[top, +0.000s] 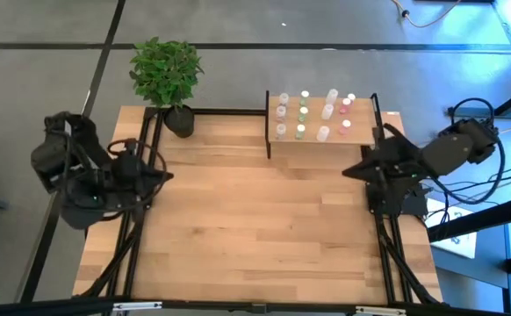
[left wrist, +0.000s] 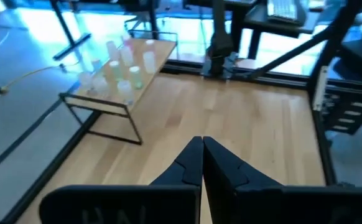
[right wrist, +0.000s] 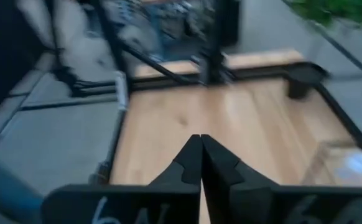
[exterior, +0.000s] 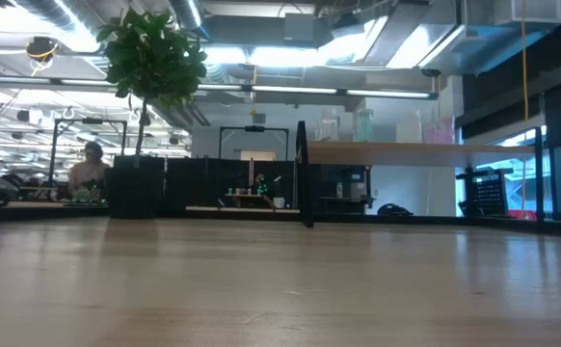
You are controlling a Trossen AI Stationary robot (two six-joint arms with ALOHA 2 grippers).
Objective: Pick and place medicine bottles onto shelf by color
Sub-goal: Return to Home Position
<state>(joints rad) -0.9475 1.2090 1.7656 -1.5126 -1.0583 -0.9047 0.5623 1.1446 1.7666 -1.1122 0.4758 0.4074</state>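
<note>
Left hand (left wrist: 201, 157), right hand (right wrist: 201, 155) pinched closed, empty. Medicine bottles (top: 303, 113) on shelf (top: 363, 133): probably light, tippy; grip mid-body.

**Both arms in the folded pose.** The dark six-joint left arm (top: 71, 167) is shown folded back at the left edge of the light-wood surface (top: 264, 228). The dark two-finger left claw (top: 161, 174) is directed inward over that edge. Its fingers (left wrist: 190, 163) are seen pressed together, tip to tip, with nothing held. The dark right arm (top: 457, 145) is folded likewise at the right edge. The right claw (top: 350, 169) is pointed inward, its fingers (right wrist: 190, 165) closed and empty.
</note>
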